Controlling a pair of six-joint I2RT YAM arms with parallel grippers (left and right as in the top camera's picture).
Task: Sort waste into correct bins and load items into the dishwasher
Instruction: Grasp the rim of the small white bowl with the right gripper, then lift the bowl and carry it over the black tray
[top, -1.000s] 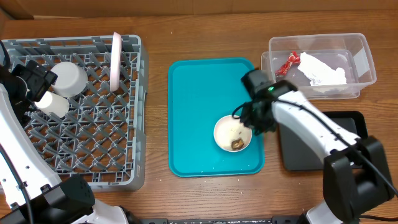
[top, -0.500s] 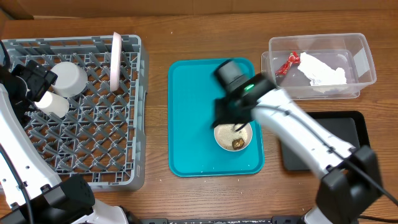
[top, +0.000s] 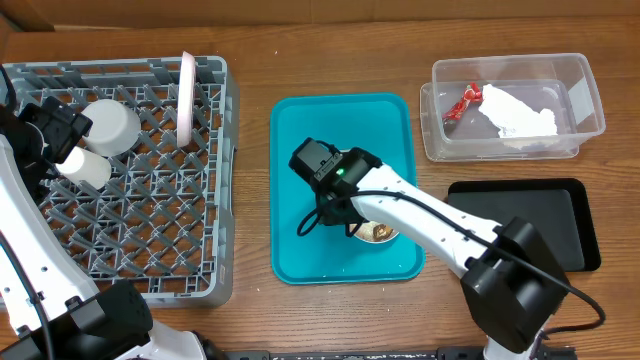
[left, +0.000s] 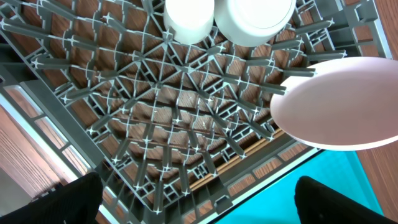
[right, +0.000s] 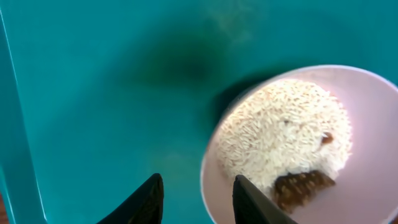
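The wooden table (top: 252, 200) carries a grey dish rack (top: 150, 230) at left, a teal tray (top: 310, 120) in the middle, and a clear bin (top: 580, 90) and black tray (top: 540, 215) at right.

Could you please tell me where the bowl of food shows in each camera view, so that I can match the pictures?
Overhead: the bowl sits at the lower right of the teal tray, partly hidden under the right arm.
Left wrist: not in it; the rack fills the picture.
Right wrist: the bowl fills the right half.
Shared landmark: the teal tray, bottom right in the left wrist view, left in the right wrist view.
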